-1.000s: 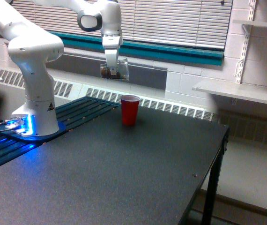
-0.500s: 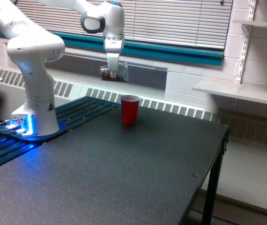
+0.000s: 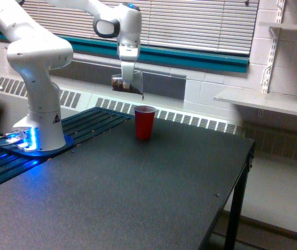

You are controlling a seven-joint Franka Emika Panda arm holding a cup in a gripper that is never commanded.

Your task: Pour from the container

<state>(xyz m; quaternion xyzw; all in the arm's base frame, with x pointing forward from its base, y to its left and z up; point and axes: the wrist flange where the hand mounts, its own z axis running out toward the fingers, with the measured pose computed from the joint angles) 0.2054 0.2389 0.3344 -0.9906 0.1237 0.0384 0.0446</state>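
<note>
Hanging in the upper left of the frame, a white robot arm's gripper (image 3: 128,79) is clamped around a small clear plastic cup (image 3: 127,83) with brown granules inside. This see-through cup is tipped on its side in the air, its mouth turned toward the frame's right, just above and left of an opaque red plastic cup (image 3: 144,122). That red cup stands upright on a dark, speckled rectangular table (image 3: 138,192).
</note>
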